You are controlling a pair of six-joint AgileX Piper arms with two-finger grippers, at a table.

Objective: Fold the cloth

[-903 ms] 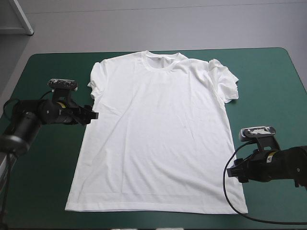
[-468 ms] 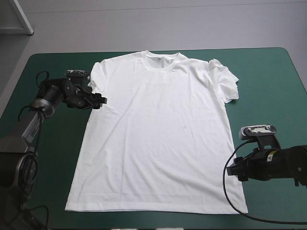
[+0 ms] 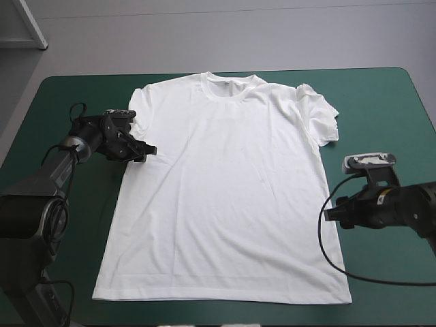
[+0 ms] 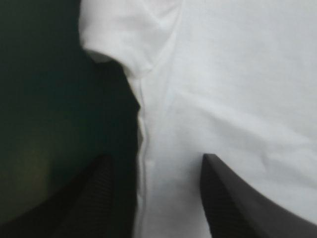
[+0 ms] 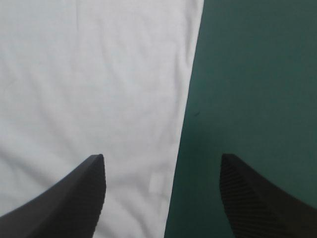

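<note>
A white T-shirt (image 3: 225, 184) lies spread flat on the teal-green table, collar toward the far edge. My left gripper (image 3: 147, 152) is at the shirt's left side seam just below the sleeve, open. In the left wrist view the side seam (image 4: 142, 148) runs between the two fingers of the left gripper (image 4: 156, 198), with the sleeve (image 4: 124, 39) ahead. My right gripper (image 3: 330, 216) is open at the shirt's right side edge, low on the body. The right wrist view has the T-shirt's edge (image 5: 185, 109) between the fingers of the right gripper (image 5: 163, 196).
Bare teal-green cover (image 3: 381, 116) lies to the right of the shirt and also to its left (image 3: 61, 231). The table's far edge (image 3: 225, 71) is just beyond the collar.
The left gripper has moved right and slightly toward the far edge, from beside the shirt onto its side seam under the sleeve. The right gripper has shifted a little farther up along the right edge.
</note>
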